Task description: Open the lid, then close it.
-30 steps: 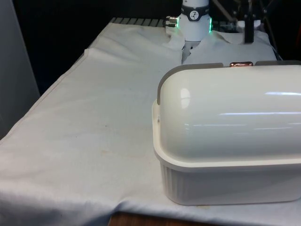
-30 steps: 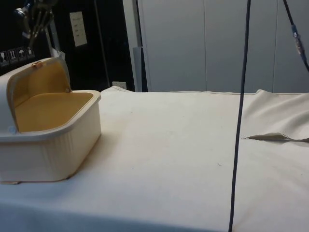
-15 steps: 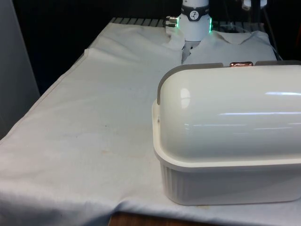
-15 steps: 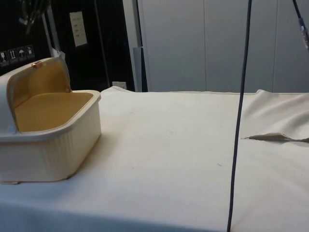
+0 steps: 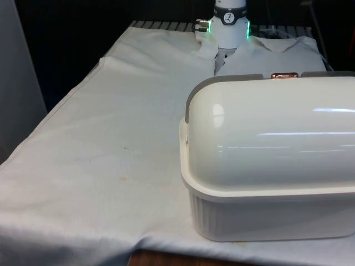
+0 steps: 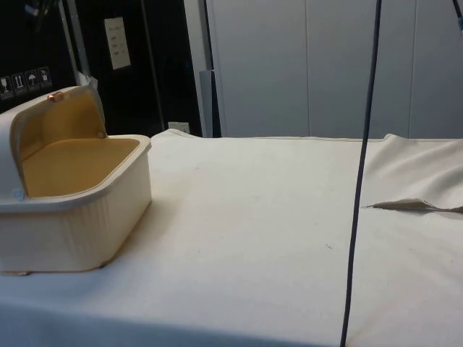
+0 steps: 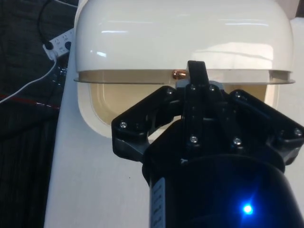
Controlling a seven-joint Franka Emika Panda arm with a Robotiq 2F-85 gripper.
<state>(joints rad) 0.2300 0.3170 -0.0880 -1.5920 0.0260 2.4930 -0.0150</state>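
Observation:
A cream bread box [image 5: 266,210] stands at the front view's right, its back to that camera. Its domed lid [image 5: 272,133] is rolled back, with the copper knob [image 5: 284,75] on the top edge. In the side view the box [image 6: 79,224] shows its open mouth and tan inside [image 6: 72,166], with the lid [image 6: 43,123] raised and the knob [image 6: 53,96] at its top. In the wrist view my gripper [image 7: 196,70] hangs well above the box's opening [image 7: 128,102], its fingers together on nothing. The knob [image 7: 179,74] lies just beside the fingertip.
The white cloth [image 6: 275,238] stretches wide beside the box. A dark cable [image 6: 359,181] hangs down across the side view. A fold of cloth [image 6: 412,206] lies at that view's right. A power strip and wires [image 7: 57,42] lie beyond the table's edge.
The gripper has risen, leaving the top of the front and side views. The lid has stayed rolled back and the box has not moved.

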